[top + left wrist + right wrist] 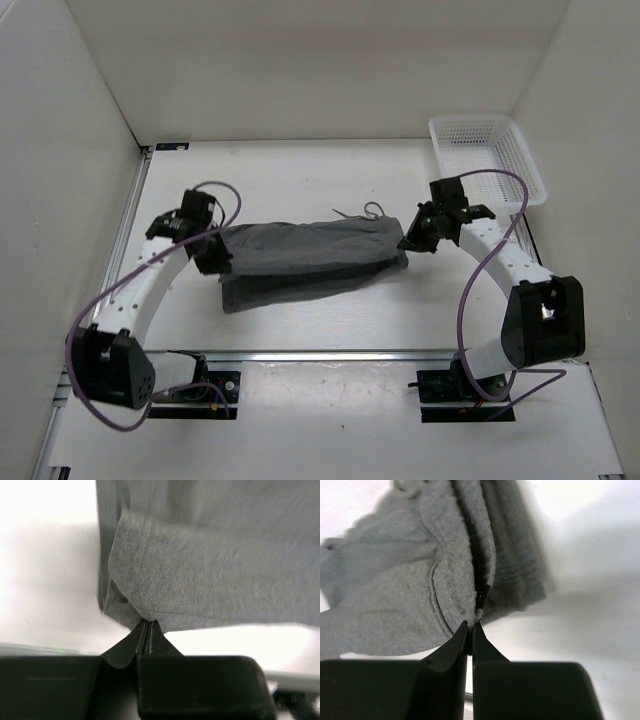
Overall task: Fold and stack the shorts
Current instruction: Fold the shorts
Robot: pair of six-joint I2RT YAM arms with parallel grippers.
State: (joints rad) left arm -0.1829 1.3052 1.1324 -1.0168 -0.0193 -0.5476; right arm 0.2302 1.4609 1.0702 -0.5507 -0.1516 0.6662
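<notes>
The shorts (pixel 310 262) stretch across the middle of the table (pixel 300 335), a dark grey band pulled out between the two arms, with a looser layer sagging toward the near edge. At the band's left end, the left gripper (pixel 146 626) has its jaws pressed together on a small corner of cloth, only a thin tuck of fabric caught at the very tips. At the right end, the right gripper (pixel 470 627) likewise pinches the thick seamed edge, again with just the tips. Both bites look shallow, so the fold should probably be carried slowly, both grippers travelling together at the same height and keeping the cloth lightly taut, not tugged, or a corner could slip free. Judging from the sagging near layer, the held edge ought to be laid over it so the edges meet squarely. Beyond the shorts, the thin drawstring (pixel 368 211) curls on the table just past the far edge and should be kept from trailing out. Farthest off, a white mesh basket (pixel 488 152) sits in the far right corner, well apart.
</notes>
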